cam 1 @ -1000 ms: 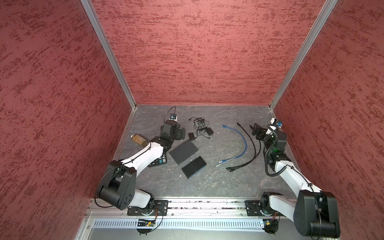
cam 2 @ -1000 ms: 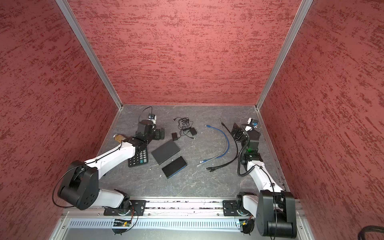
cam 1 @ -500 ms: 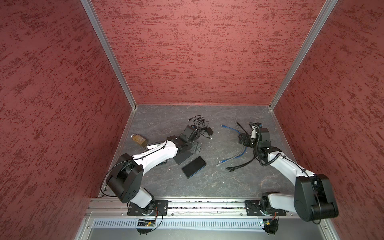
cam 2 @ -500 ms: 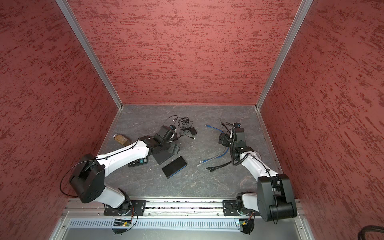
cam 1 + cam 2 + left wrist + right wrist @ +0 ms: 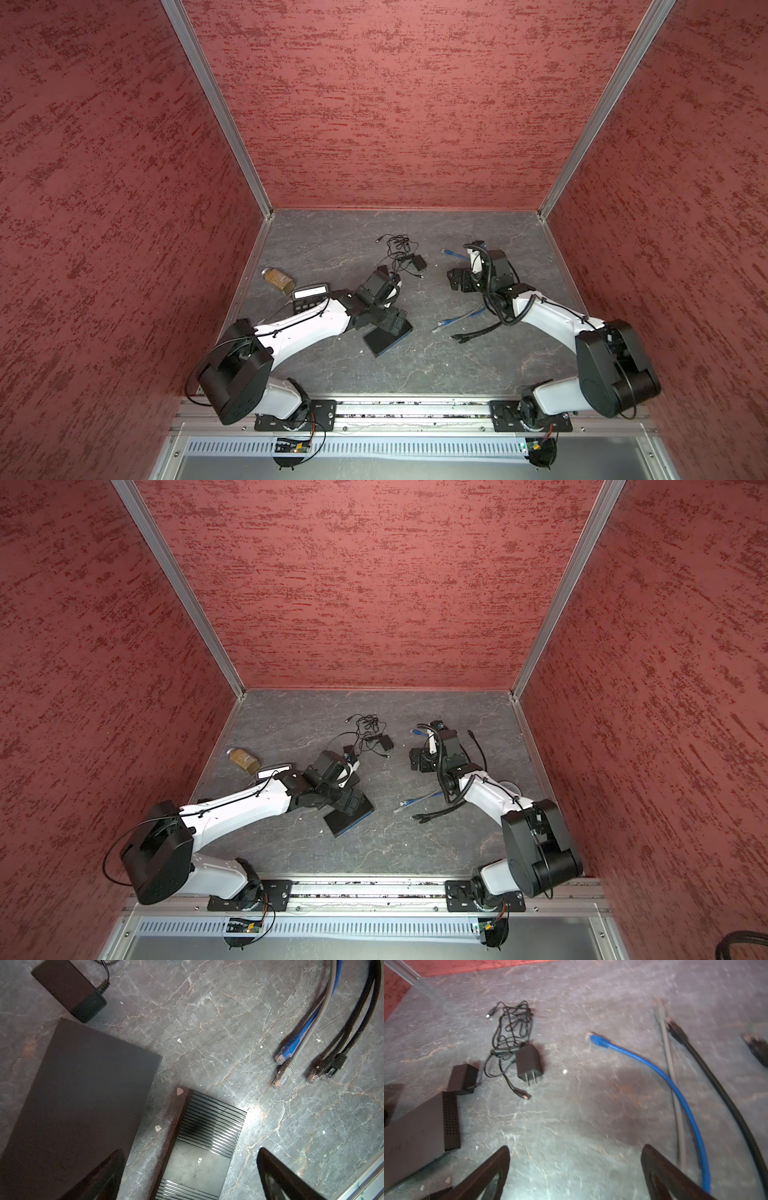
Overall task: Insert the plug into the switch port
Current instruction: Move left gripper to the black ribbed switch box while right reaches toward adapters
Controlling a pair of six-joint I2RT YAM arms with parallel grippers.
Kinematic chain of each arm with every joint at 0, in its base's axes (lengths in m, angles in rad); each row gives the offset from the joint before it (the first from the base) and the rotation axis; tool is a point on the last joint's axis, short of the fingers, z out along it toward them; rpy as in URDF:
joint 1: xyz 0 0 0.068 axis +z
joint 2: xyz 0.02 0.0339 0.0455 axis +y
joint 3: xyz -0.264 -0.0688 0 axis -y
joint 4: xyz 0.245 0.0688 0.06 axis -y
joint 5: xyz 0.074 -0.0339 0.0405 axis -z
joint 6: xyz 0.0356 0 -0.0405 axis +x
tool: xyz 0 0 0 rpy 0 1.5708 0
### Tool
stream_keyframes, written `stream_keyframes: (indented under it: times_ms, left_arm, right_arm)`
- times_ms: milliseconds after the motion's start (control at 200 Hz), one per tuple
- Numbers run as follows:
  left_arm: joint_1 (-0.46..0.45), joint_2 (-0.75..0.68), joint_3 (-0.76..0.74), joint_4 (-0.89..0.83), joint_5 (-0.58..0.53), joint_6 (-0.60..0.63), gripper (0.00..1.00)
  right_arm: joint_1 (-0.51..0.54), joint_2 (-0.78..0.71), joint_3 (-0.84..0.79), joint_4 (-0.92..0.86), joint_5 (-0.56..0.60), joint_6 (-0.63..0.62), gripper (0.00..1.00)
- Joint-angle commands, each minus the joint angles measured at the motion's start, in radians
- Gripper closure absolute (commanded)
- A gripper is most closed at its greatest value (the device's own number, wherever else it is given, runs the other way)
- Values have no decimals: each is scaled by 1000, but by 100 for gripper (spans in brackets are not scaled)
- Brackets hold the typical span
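Since a second ago I have swung both arms in from the edges of the table. The left gripper has left the back-left corner, which uncovers the calculator. It now hangs over the switch near the middle, its jaws spread wide and gripping nothing. The right gripper has come away from the right wall. It hovers over bare table between the wall charger and the blue cable, jaws just as wide and empty. The loose things seem to lie where they did.

The switch is a small glossy black plastic slab, ribbed at both ends with a smooth panel between. Just beside it, across a narrow gap, sits a larger flat box. It is matte black, and its end face is perforated in the right wrist view.

The blue plug has a clear tip and lies on the table well apart from the switch. It sits side by side with a grey plug and two black plugs, all on round, rubbery cables. The charger's thin cord is bunched in a loose tangle.

The tabletop looks like grey stone with pale veins. The walls are rough, streaked red.
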Motion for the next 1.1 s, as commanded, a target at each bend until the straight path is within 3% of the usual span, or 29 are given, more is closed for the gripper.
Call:
stream_keyframes:
  times_ms: [0, 501, 847, 1092]
  left_arm:
    - [-4, -36, -26, 32, 38, -13, 1]
    - [-76, -23, -40, -25, 1, 18, 1]
    - [-145, 97, 43, -104, -94, 31, 0]
    - [-144, 184, 112, -151, -158, 34, 0]
  right_arm:
    - [31, 64, 114, -56, -13, -63, 2]
    - [169, 313, 373, -228, 26, -192, 20]
    - [178, 343, 381, -195, 16, -173, 23]
    - [178, 352, 387, -195, 7, -178, 23]
